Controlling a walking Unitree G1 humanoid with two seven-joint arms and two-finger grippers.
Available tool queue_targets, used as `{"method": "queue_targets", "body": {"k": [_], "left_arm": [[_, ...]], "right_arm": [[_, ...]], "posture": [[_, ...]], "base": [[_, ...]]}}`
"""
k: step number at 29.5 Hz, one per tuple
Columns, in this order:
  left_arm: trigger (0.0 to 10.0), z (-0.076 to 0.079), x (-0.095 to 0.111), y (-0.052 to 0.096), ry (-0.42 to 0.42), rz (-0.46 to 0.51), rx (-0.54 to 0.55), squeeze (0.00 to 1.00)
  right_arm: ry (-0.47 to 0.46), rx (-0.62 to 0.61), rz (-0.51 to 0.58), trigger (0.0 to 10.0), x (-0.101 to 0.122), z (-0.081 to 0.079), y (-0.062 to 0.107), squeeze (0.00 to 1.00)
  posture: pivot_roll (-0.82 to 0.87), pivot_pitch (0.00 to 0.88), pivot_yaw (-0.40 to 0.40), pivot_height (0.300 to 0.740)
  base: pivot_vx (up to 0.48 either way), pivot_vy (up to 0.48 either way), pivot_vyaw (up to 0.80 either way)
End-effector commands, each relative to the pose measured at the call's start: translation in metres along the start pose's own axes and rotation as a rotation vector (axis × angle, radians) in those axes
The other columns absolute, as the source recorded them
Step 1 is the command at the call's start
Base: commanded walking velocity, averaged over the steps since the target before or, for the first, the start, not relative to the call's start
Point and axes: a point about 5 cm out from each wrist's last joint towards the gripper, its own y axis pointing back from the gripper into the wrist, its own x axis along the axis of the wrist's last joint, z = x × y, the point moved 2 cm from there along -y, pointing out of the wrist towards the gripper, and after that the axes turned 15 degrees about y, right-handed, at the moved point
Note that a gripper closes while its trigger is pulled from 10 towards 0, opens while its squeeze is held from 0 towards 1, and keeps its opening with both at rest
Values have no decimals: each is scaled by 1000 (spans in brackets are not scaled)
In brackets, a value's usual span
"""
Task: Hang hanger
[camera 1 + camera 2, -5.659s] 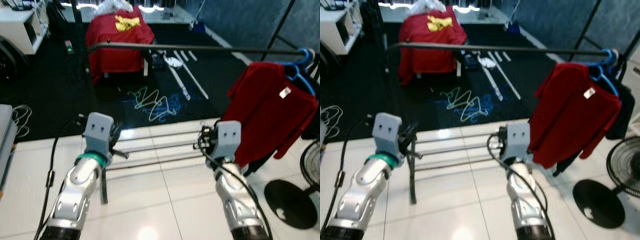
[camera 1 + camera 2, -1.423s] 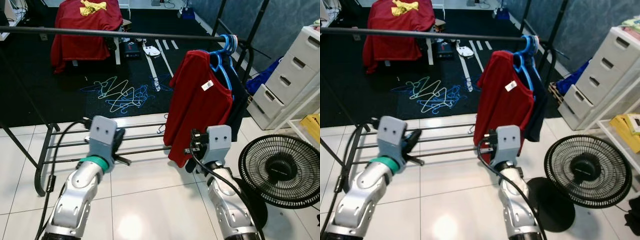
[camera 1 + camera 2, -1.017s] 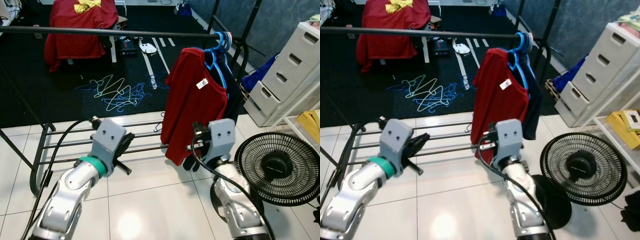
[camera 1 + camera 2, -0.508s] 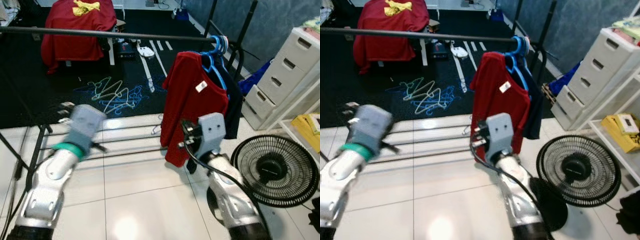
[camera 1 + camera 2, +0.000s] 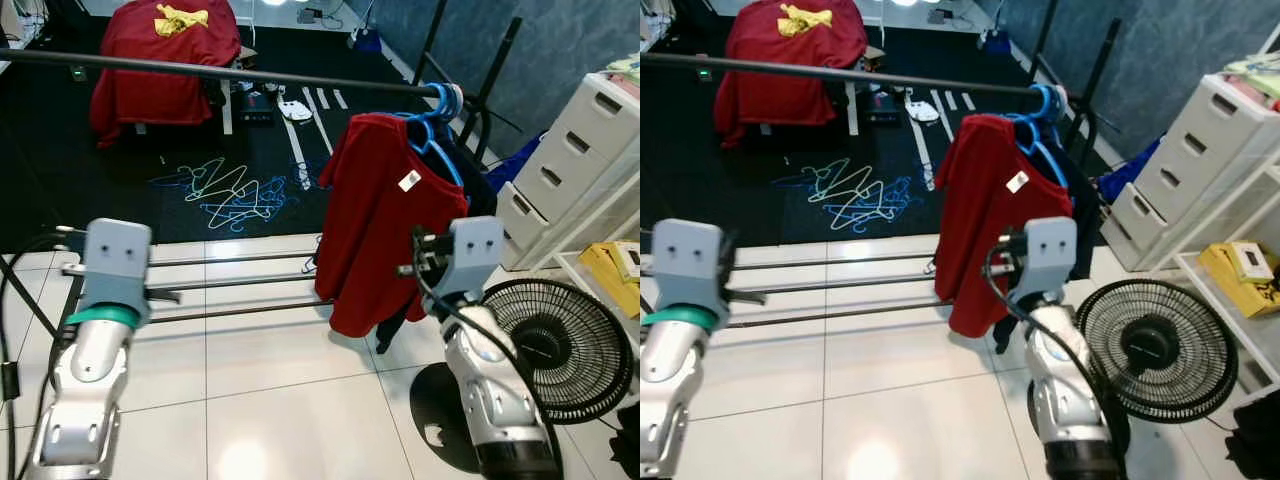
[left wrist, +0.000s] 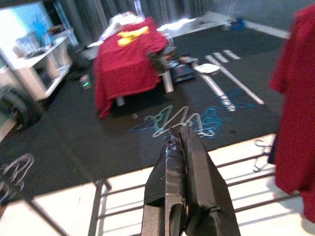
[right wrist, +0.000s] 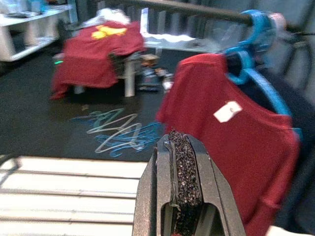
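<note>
Hanger [image 5: 437, 120] holds red shirt [image 5: 385, 225] on rail [image 5: 220, 72]

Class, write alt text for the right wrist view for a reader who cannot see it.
The right gripper, fingers shut and empty, points toward a red shirt on a blue hanger hooked over a dark rail. Beyond, loose hangers lie on a dark floor before a red-draped table.

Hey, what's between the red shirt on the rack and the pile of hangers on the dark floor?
In the left eye view, bare dark floor separates the red shirt from the pile of hangers, with white slats lying there.
</note>
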Motion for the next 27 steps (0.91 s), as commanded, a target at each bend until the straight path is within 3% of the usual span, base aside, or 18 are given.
{"method": "queue_targets", "body": {"k": [1,3,5,6,8,10,11,12,13,16,17,27], "left_arm": [[10000,5,-3,3,-5,-18,-28,0],[10000,5,-3,3,-5,-18,-28,0],[10000,27,8,-3,34,15,-146,0],[10000,27,8,-3,34,15,-146,0],[10000,35,16,-11,65,46,-163,0],[10000,35,16,-11,65,46,-163,0],[10000,37,17,-12,69,51,-159,0],[10000,37,17,-12,69,51,-159,0],[10000,37,17,-12,72,45,-153,0],[10000,37,17,-12,72,45,-153,0],[10000,37,15,-12,83,33,-151,0],[10000,31,5,-5,65,-9,-157,0]], "right_arm": [[-12,20,-27,10000,-6,-1,1,0],[-12,20,-27,10000,-6,-1,1,0],[9,116,-26,10000,-7,-12,14,0],[9,116,-26,10000,-7,-12,14,0],[69,0,-50,10000,-12,3,26,0],[69,0,-50,10000,-12,3,26,0],[86,-85,-67,10000,-14,15,28,0],[86,-85,-67,10000,-14,15,28,0],[107,-192,-100,10000,-19,32,32,0],[107,-192,-100,10000,-19,32,32,0],[143,-236,-134,10000,-25,43,36,0],[178,-129,-134,10000,-28,39,40,0]], "posture": [[37,0,-33,740],[37,0,-33,740],[-2,10,-2,740],[-2,10,-2,740],[-18,16,1,740],[-18,16,1,740],[-18,16,3,740],[-18,16,3,740],[-7,17,14,740],[-7,17,14,740],[-2,19,19,740],[2,25,-3,740]], "base": [[0,0,0],[0,0,0],[0,0,0],[0,0,0],[0,0,0],[0,0,0],[0,0,0],[0,0,0],[0,0,0],[0,0,0],[0,0,0],[0,0,0]]}}
